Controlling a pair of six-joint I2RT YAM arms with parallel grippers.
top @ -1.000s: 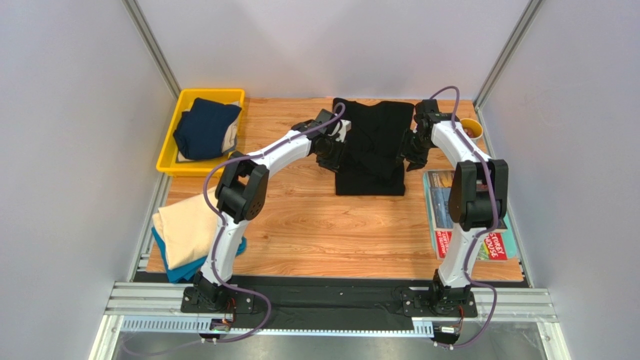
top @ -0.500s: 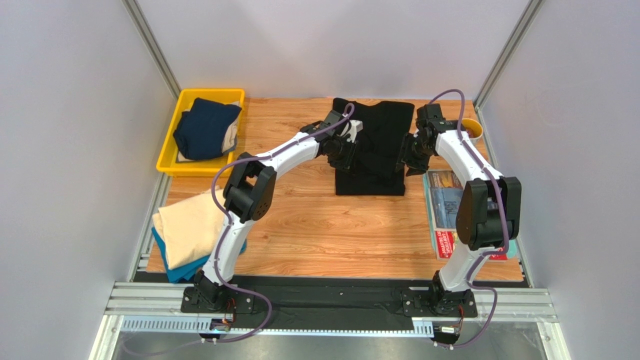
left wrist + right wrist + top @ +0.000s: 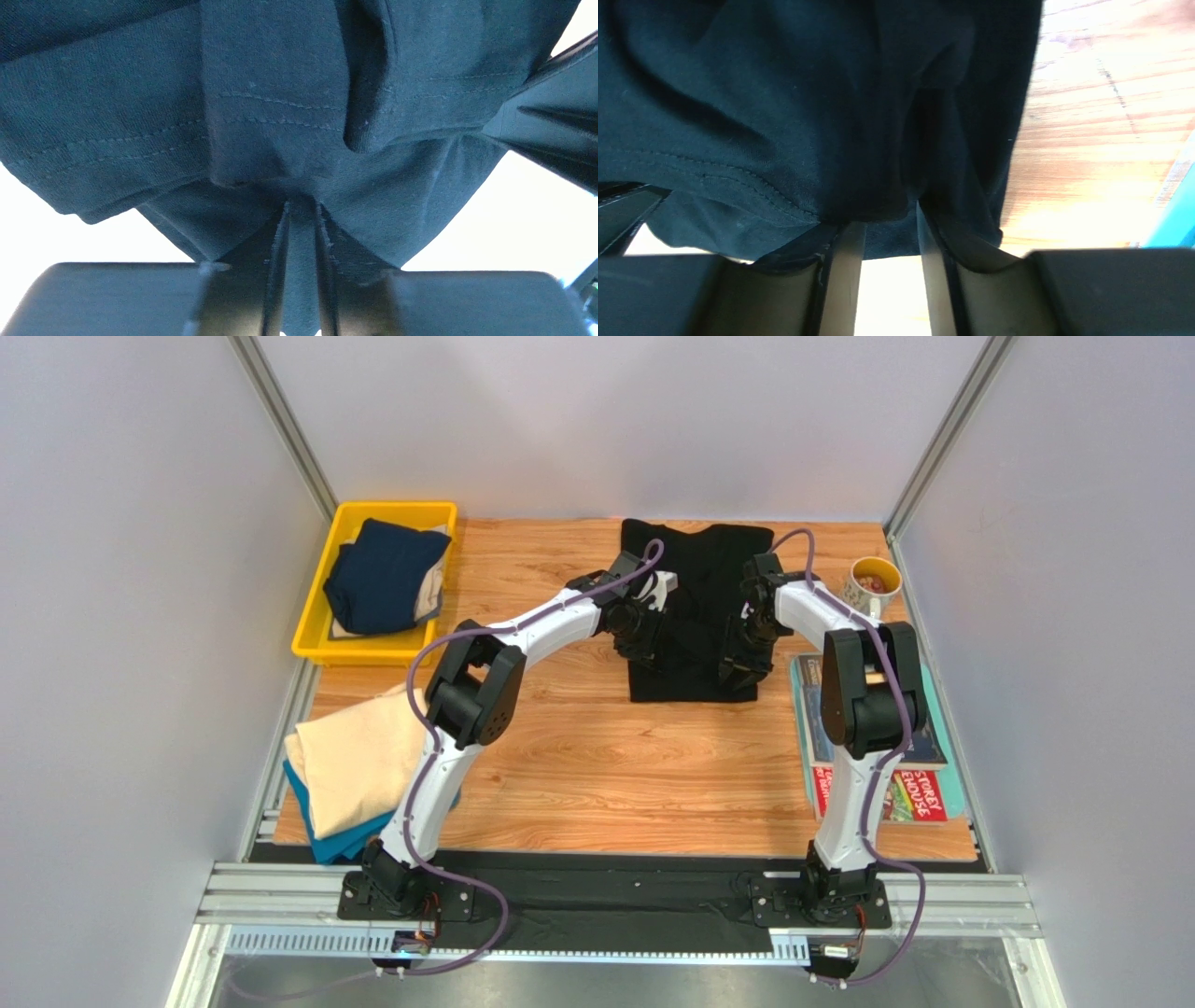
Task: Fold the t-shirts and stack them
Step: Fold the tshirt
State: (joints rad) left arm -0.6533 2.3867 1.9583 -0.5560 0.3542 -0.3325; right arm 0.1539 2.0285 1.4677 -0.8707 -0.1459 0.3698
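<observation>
While the left gripper [image 3: 634, 623] and right gripper [image 3: 741, 637] pinch 1 soft, rectangular black t-shirt [image 3: 697, 616] at 12 o'clock, 1 navy t-shirt [image 3: 382, 574] sits in 1 yellow plastic bin [image 3: 316, 637] at 10. 1 cream t-shirt [image 3: 351, 763] covers 1 teal t-shirt [image 3: 337, 843] at 8.

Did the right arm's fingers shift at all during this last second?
Yes. The right fingers slid left, away from the mug at the table's far right edge and further in over the black t-shirt.

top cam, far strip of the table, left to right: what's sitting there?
yellow bin → black t-shirt → mug
</observation>
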